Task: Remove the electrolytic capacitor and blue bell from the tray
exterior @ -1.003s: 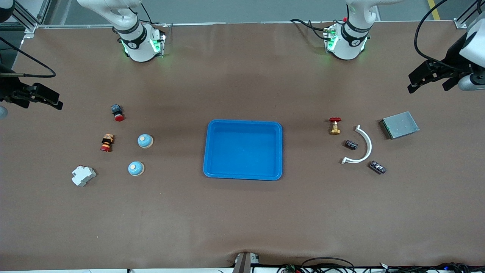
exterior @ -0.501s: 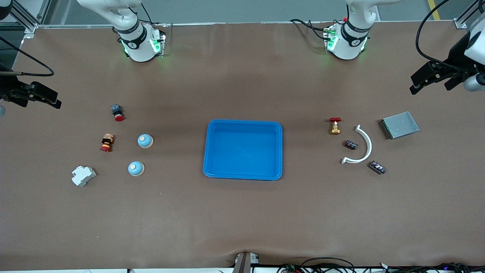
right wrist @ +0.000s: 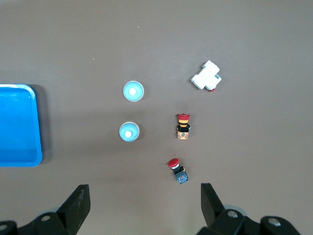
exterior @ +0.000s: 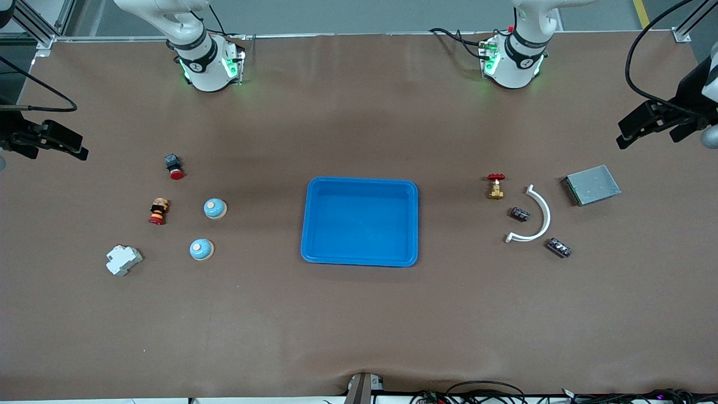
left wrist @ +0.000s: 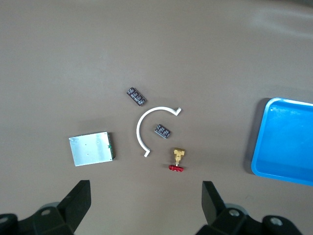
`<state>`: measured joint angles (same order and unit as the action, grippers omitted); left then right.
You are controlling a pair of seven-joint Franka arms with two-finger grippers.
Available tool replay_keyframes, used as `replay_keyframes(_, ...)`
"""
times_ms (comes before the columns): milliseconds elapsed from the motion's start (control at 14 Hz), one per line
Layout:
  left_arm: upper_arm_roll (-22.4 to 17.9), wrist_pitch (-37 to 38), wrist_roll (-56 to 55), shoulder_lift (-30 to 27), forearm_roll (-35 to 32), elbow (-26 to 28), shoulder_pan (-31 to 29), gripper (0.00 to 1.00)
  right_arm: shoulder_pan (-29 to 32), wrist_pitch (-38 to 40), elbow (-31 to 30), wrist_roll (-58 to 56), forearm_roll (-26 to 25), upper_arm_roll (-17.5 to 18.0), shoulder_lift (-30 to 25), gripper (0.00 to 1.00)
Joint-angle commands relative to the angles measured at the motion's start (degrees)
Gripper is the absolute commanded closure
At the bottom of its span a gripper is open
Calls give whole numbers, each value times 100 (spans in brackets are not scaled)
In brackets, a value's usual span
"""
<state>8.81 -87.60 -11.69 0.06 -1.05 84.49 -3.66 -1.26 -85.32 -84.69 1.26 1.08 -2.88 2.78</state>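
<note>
Two blue dome bells [exterior: 215,208] [exterior: 201,249] sit on the table toward the right arm's end; they also show in the right wrist view [right wrist: 129,131] [right wrist: 133,91]. Two small dark capacitors [exterior: 520,214] [exterior: 559,247] lie toward the left arm's end, one inside a white curved piece [exterior: 541,216]; the left wrist view shows them too [left wrist: 163,130] [left wrist: 137,96]. My left gripper [exterior: 648,140] [left wrist: 145,200] hangs open and empty, high over the table's edge at its own end. My right gripper [exterior: 56,154] [right wrist: 145,200] hangs open and empty, high over its end.
An empty blue tray [exterior: 416,224] sits mid-table. Beside the capacitors are a brass valve with a red handle [exterior: 495,186] and a grey metal plate [exterior: 592,184]. Near the bells are two red push buttons [exterior: 174,166] [exterior: 158,211] and a white breaker [exterior: 123,260].
Both grippers have drifted a little outward toward their own ends of the table, the left one more. Nothing on the table has moved.
</note>
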Motion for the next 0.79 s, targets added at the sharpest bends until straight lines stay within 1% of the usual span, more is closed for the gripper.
replay_keyframes(0, 24, 164, -26, 73, -53, -205, 15, 0, -32, -19, -170, -12, 199, -46, -191, 0)
replay_keyframes(287, 15, 156, -52, 81, 157, -196, -3, 0, -32, -11, -170, -12, 208, -46, -191, 0)
replay_keyframes(716, 24, 164, 0, 90, 176, -170, 24, 0, -32, -11, -170, -12, 200, -64, -191, 0)
